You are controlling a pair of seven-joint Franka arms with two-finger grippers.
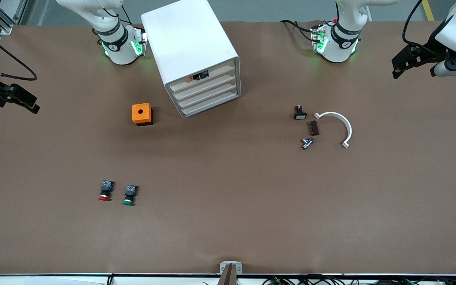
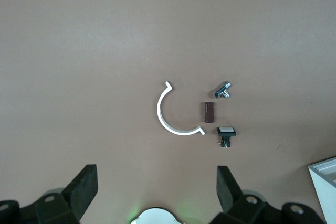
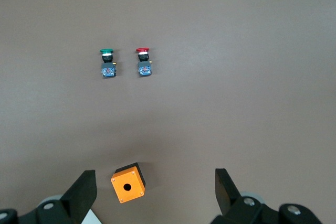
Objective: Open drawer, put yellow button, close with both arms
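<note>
The white cabinet point(image 1: 190, 43) stands between the arm bases. Its highest drawer point(image 1: 216, 76) sits about level with the three lower ones. The yellow button point(image 1: 198, 76) shows in the gap above that drawer's cream front, lying inside. My left gripper point(image 1: 397, 70) hangs open and empty in the air over the left arm's end of the table; its wrist view point(image 2: 156, 174) looks down on small parts. My right gripper point(image 1: 30, 105) hangs open and empty over the right arm's end; in its wrist view point(image 3: 154, 178) it is above the orange box.
An orange box point(image 1: 141, 114) with a hole stands beside the cabinet. A red-capped button point(image 1: 104, 191) and a green-capped button point(image 1: 130, 195) lie nearer the front camera. A white curved clip point(image 1: 342, 124), a black switch point(image 1: 299, 113), a brown cylinder point(image 1: 314, 128) and a metal fitting point(image 1: 307, 143) lie toward the left arm's end.
</note>
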